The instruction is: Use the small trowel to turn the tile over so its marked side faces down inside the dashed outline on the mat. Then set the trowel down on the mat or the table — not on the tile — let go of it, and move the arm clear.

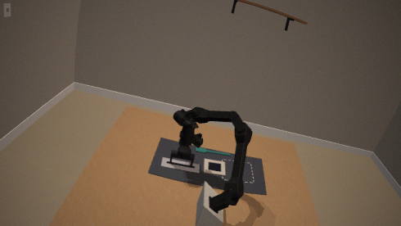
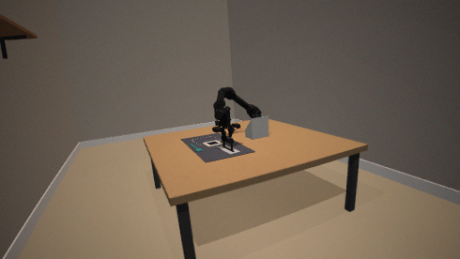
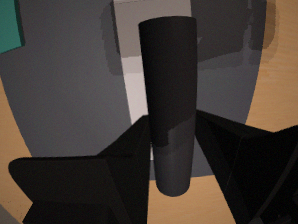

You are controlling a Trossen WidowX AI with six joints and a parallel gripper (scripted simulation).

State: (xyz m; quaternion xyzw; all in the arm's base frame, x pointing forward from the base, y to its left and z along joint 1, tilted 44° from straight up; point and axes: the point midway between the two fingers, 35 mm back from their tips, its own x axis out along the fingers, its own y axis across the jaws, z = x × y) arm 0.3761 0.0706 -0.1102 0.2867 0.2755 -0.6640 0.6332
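Note:
The tile point(image 1: 208, 167) point(image 2: 207, 144), pale-bordered with a dark square facing up, lies flat at the left edge of the dashed outline point(image 1: 252, 173) in the top view. My gripper point(image 1: 183, 155) point(image 2: 228, 141) point(image 3: 169, 117) is shut on the black, rod-like trowel handle point(image 3: 170, 70). The trowel's long pale blade point(image 1: 164, 162) point(image 2: 233, 152) point(image 3: 132, 82) is below the handle, over the mat's left part in the top view, left of the tile. Whether the blade touches the mat is not clear. The tile is out of the wrist view.
A dark mat point(image 1: 155, 168) point(image 2: 211, 157) point(image 3: 60, 105) lies on the wooden table point(image 1: 106, 164) point(image 2: 291, 155). A thin green tool point(image 1: 201, 150) point(image 2: 198, 149) point(image 3: 7, 25) lies behind the tile in the top view. A grey block point(image 1: 203, 209) point(image 2: 259, 128) stands at the arm's base.

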